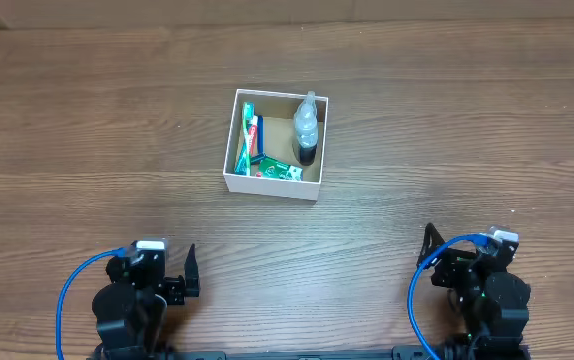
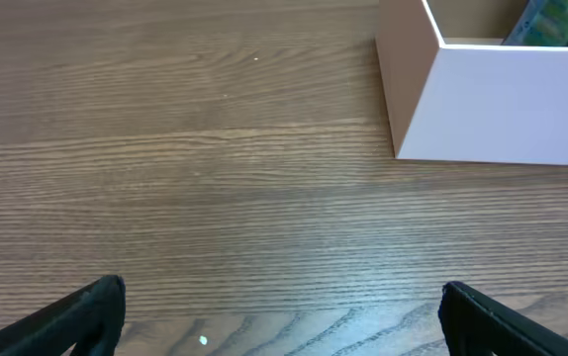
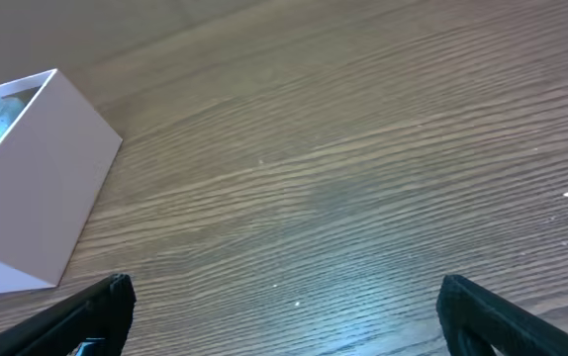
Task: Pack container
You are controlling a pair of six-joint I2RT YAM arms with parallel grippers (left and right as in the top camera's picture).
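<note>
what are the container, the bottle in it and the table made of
Container: likely cardboard, matte white outside, brown inside, thin walls. Bottle: probably clear plastic, see-through, dark near one end. Table: wood or wood-look laminate, grain lines, slight sheen.

The container (image 1: 272, 186) is a square, shallow box with white outer walls and a brown cardboard inside, open at the top. It sits flat on the table (image 1: 87, 120), roughly midway between the left and right edges and well back from the near edge, turned slightly off square to those edges. Inside, 1 clear bottle (image 1: 308, 128) rests by the right wall, a slim green and red pack (image 1: 249, 140) by the left wall, and a green packet (image 1: 279, 171) by the near wall.
</note>
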